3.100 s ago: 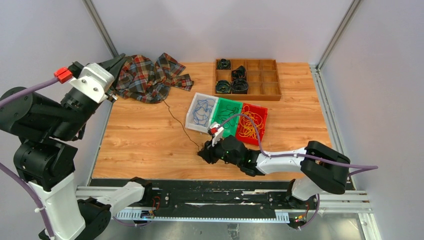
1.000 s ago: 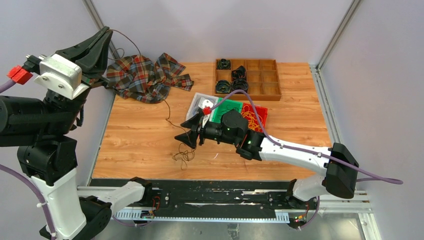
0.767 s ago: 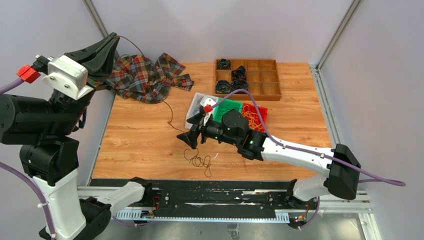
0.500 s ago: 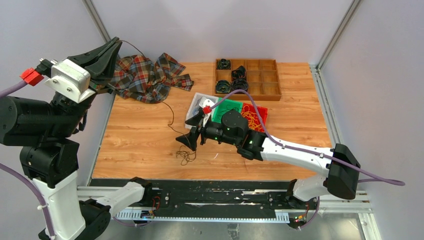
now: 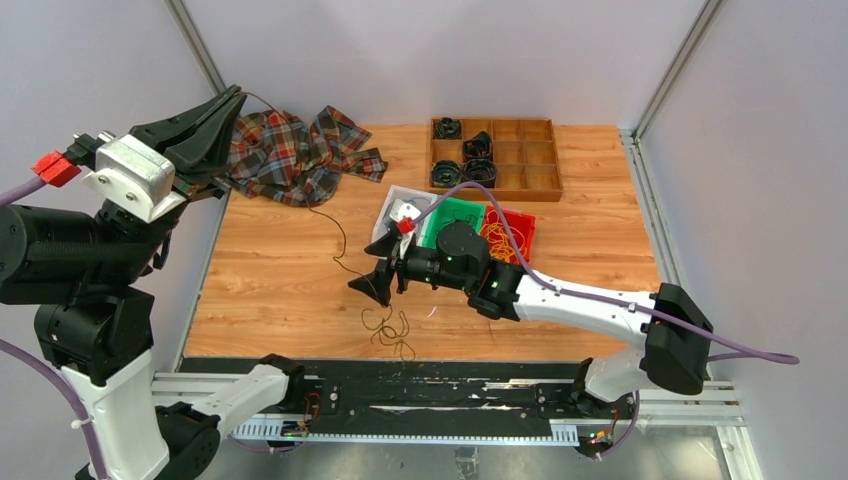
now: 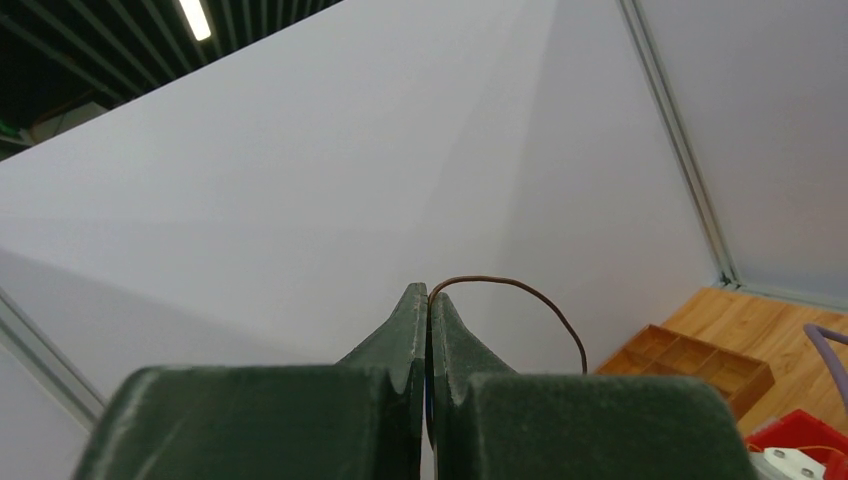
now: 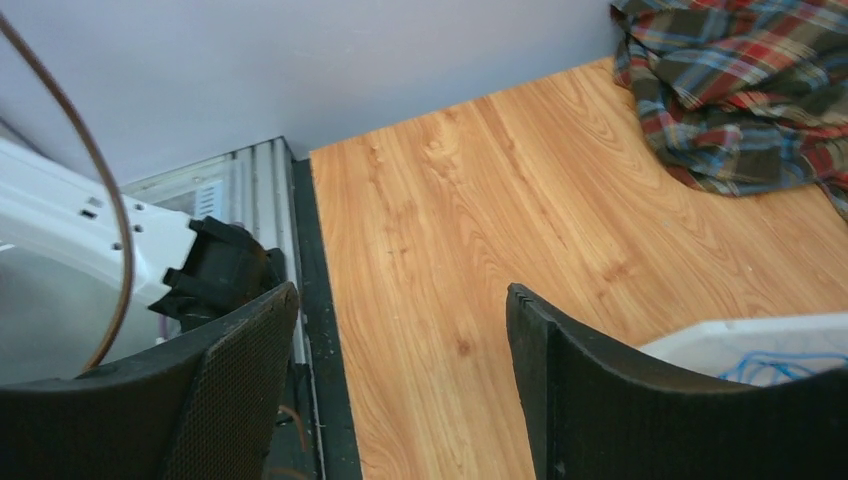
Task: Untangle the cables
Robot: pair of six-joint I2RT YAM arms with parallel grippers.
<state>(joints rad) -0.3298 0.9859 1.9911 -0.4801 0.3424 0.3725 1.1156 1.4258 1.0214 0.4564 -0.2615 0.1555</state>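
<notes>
Left claw (image 5: pixel 236 94): pinched shut on thin cable (image 5: pixel 389 326), seemingly brown.
Right claw (image 5: pixel 372 266): spread, empty.
Slack: coiled near table (image 5: pixel 270 290) front edge.

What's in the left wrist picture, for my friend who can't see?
The left gripper is shut on a thin brown cable, which arches to the right in front of a pale wall. A wooden compartment tray and a red bin peek in at the lower right.

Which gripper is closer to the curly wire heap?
Right. The right gripper hovers just beyond the wire heap; the left gripper is raised far left, pinching its other end.
</notes>
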